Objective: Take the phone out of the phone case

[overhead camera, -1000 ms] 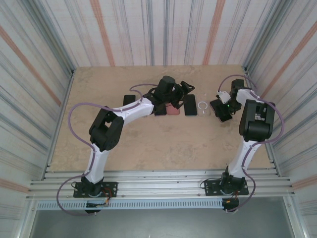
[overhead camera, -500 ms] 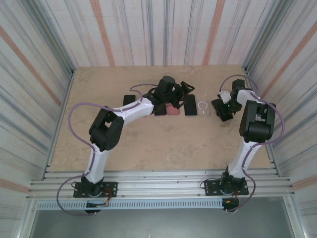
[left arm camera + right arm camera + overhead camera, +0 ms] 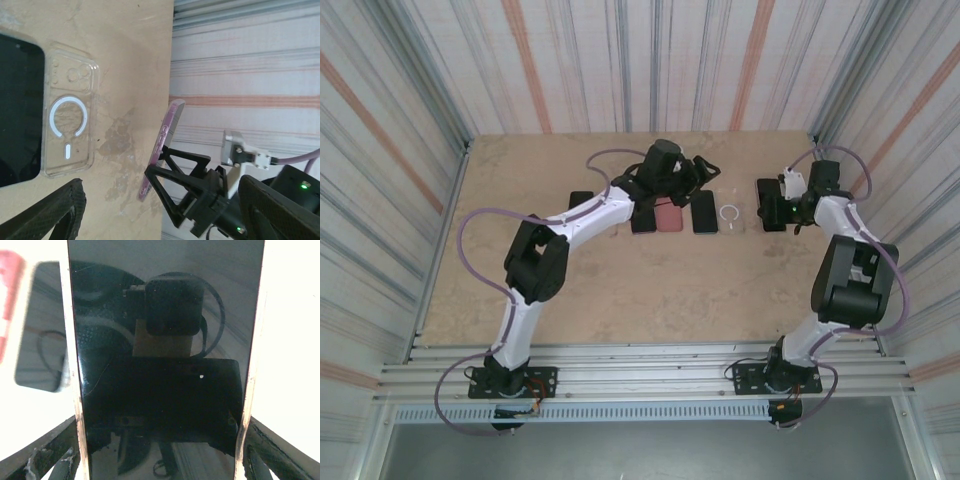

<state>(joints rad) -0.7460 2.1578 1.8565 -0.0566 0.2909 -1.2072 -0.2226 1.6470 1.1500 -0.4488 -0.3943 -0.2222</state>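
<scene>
- The right fingers [image 3: 42, 460] hold the phone [image 3: 165, 365] by its two long edges, its dark glass facing the wrist camera.
- From the left wrist view the phone shows edge-on with a pink rim, lifted off the tabletop [image 3: 620, 290] and tilted, with the black fingers clamped on it.
- The clear case [image 3: 67, 125] lies flat and empty on the tabletop, its white ring and camera cutout facing up, apart from the held phone.
- From above, the case sits between a dark phone [image 3: 705, 212] on its left and the held phone on its right, near the far edge of the tabletop.
- Further left in the same row lie a pink phone [image 3: 668, 218] and another dark one [image 3: 642, 218].
- The left fingers [image 3: 47, 215] are spread wide with nothing between them, poised above the row near the dark phone and the case.
</scene>
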